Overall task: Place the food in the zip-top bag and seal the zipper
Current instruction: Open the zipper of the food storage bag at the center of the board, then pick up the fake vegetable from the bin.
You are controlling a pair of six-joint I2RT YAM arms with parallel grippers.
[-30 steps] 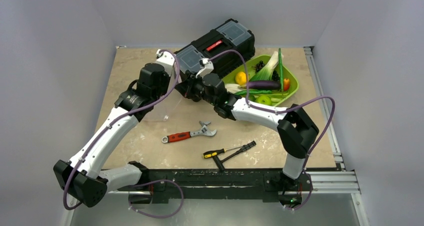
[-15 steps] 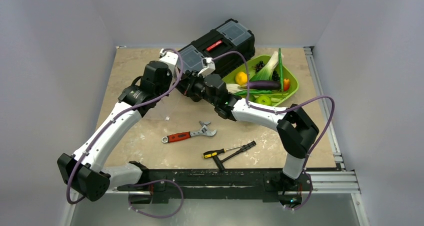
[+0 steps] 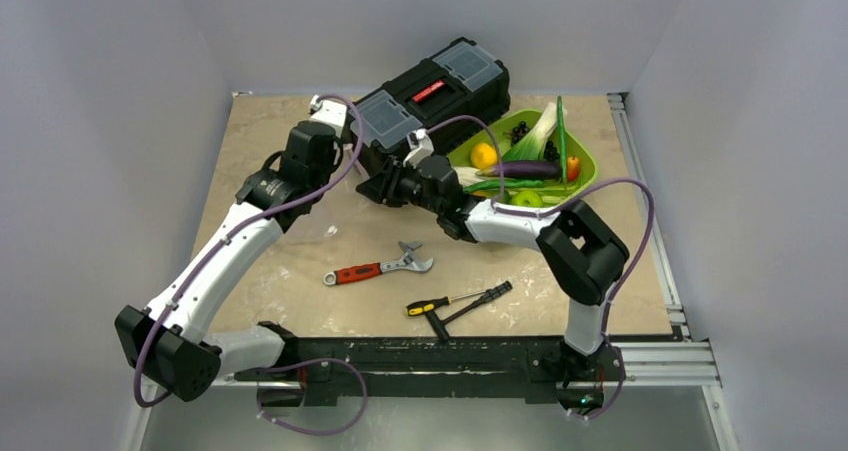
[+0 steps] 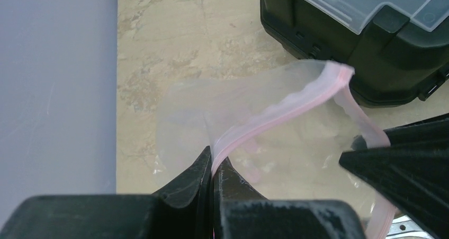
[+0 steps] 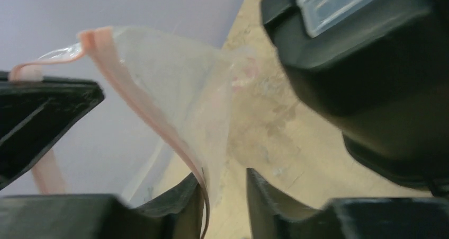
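Note:
The clear zip-top bag (image 4: pixel 265 143) hangs between my two grippers, just left of the toolbox; in the top view it is a faint sheet (image 3: pixel 338 211). My left gripper (image 4: pixel 213 165) is shut on its pink zipper (image 4: pixel 286 109). My right gripper (image 5: pixel 225 180) is open, with the zipper (image 5: pixel 137 98) lying against its left finger and the other finger apart from it. The bag's mouth gapes a little between the grippers. The food lies in the lime-green tray (image 3: pixel 588 176): orange fruit (image 3: pixel 483 156), green apple (image 3: pixel 527 199), dark purple piece (image 3: pixel 525 169), black grapes (image 3: pixel 519 131).
A black toolbox (image 3: pixel 430 96) stands right behind the grippers and fills the right of both wrist views (image 4: pixel 360 37). A red-handled wrench (image 3: pixel 378 268) and screwdrivers (image 3: pixel 460 301) lie nearer the front. The left wall is close to the bag.
My left gripper has barely moved, still near the toolbox with the bag. My right gripper has shifted down a little, and its elbow has swung inward.

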